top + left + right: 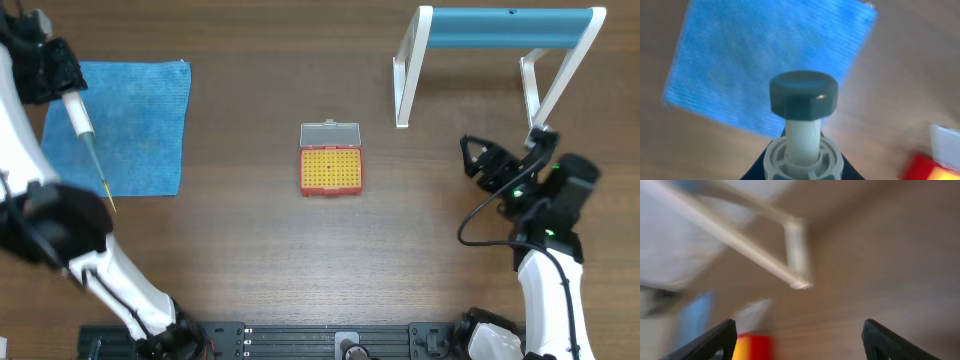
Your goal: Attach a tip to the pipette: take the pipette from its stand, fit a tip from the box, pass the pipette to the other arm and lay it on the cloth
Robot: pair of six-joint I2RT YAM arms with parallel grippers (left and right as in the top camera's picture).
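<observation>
The pipette (80, 120) is pinched in the left gripper (58, 82) up by the table's far left corner, with the fingers clamped on its upper body. It's held slanted over the blue cloth (135, 120), which is spread flat along the left side of the table (250, 260). A yellowish tip (106, 190) is fitted on its lower end and pokes out just past the cloth's near edge. Whether the pipette is actually touching the cloth can't be told. In the left wrist view the grey plunger button (804, 95) is seen end-on, with the cloth (740, 60) underneath.

The tip box (331, 170) is parked roughly mid-table, well apart from the cloth. Its clear lid is flipped back toward the far edge and rows of yellow tips are exposed. The stand (500, 30), a white frame with a blue bar on top, is set at the far right corner.

The right gripper (478, 160) is held near the right edge, just in front of the stand. Its fingers (715, 342) are spread wide apart.
</observation>
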